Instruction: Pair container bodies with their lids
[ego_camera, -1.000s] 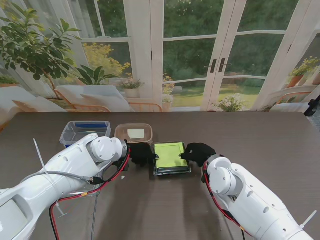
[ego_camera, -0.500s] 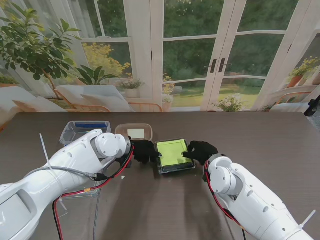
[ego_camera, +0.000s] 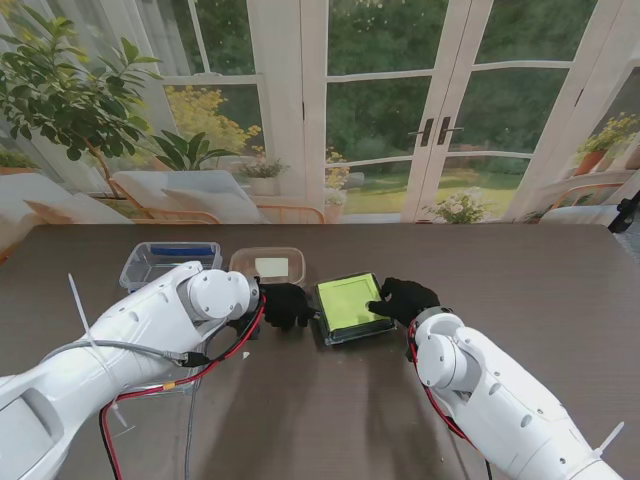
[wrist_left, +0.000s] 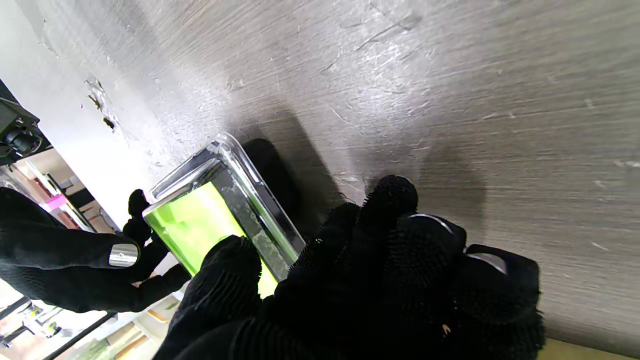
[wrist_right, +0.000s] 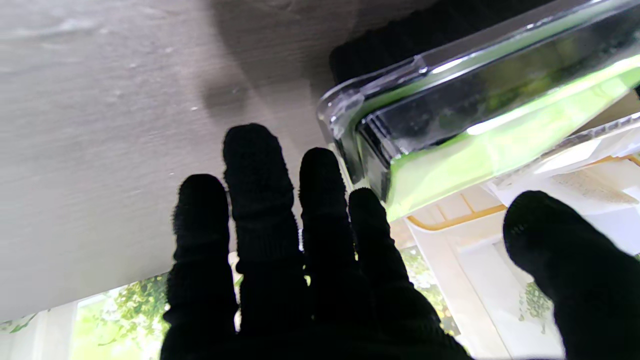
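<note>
The clear square plastic container with a lime-green lid (ego_camera: 351, 306) is held up above the dark wood desk (ego_camera: 520, 270), between both hands: the left hand (ego_camera: 287, 303) presses its one side, the right hand (ego_camera: 403, 298) clasps the opposite side, fingers (wrist_right: 320, 200) and thumb around the rim.

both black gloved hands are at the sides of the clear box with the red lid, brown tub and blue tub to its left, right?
Not quite: the lid of the clear box is bright green, not red, as the stand view shows. The left hand and right hand do flank it, with the brown tub and blue tub to its left.
</note>
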